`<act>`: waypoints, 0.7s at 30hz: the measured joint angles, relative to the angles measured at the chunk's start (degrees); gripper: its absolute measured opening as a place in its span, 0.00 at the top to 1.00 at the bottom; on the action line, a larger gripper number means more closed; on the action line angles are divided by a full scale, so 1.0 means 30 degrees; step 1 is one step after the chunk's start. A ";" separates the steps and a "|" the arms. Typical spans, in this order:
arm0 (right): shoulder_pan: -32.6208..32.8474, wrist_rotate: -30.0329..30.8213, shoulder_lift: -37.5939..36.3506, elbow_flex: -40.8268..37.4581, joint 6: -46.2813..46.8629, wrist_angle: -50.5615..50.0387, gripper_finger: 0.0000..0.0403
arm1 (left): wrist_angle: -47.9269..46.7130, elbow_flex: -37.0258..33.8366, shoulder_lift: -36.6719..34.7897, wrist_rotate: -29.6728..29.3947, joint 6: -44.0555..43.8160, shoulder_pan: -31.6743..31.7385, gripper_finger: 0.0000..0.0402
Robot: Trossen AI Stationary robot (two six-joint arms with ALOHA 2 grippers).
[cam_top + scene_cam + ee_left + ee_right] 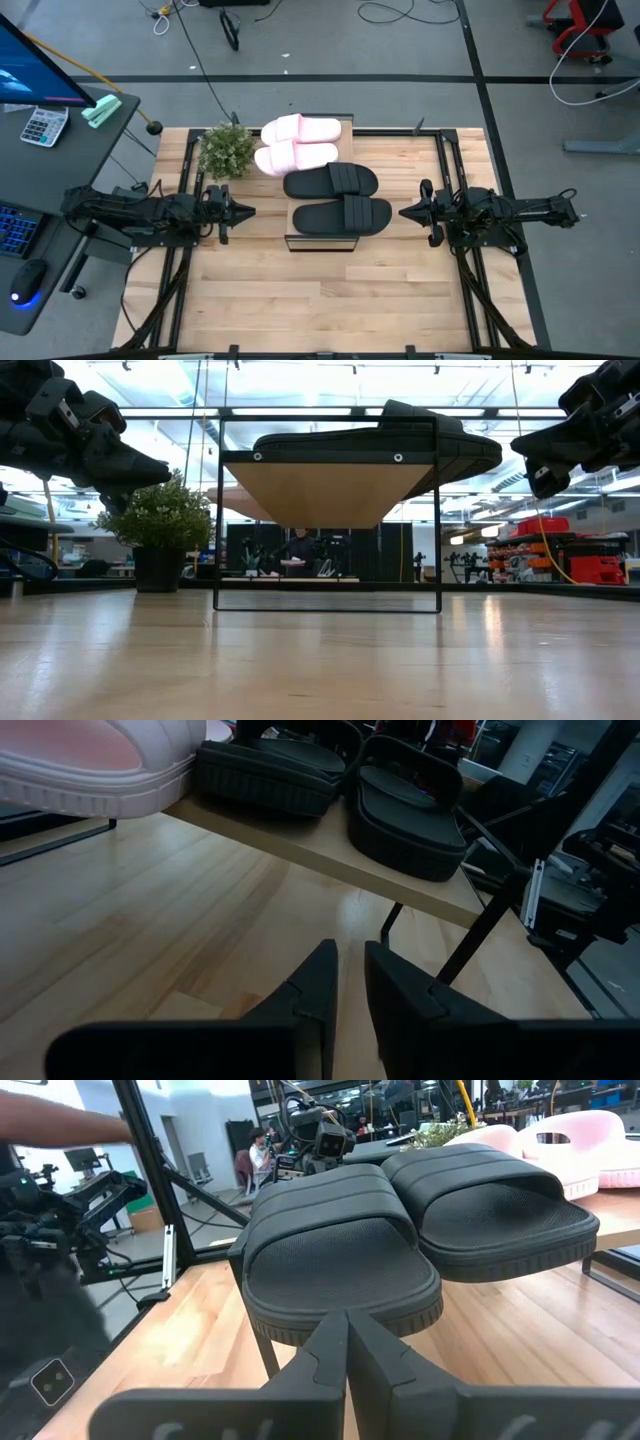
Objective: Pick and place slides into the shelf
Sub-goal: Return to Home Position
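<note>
Reading this as done bar parking: all four slides are up on the shelf (320, 495). The pink pair (298, 143) sits at the plant (226, 150) end and the black pair (335, 198) at the other end, side by side.

My left tool (248, 212) hangs off the shelf's left side, fingers a slit apart, grasping nothing. My right tool (403, 212) hangs off the right side, clenched on nothing. Both are clear of the slides, and in the low view both sit roughly level with the plank.

Risks, my judgement:
- The black soles overhang the plank edge on my right side. Any inward swing at this height clips one and drags it off onto the bench (320, 300).
- The frame is thin. An elbow or wrist knocking a leg shakes the whole row.
- The pink pair sits crooked and overhangs toward the plant, so it goes first if the shelf jolts.

I'd pull straight back and outward.
</note>
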 joint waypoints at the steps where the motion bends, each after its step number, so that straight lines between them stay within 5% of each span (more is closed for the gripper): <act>1: 0.0000 0.0000 0.0000 0.0000 0.0000 0.0000 0.97 | 0.0000 0.0000 0.0004 0.0007 -0.0006 -0.0003 0.85; 21: 0.0000 0.0005 0.0000 0.0022 0.0000 0.0005 0.97 | 0.0000 0.0000 0.0004 0.0007 -0.0010 0.0000 0.85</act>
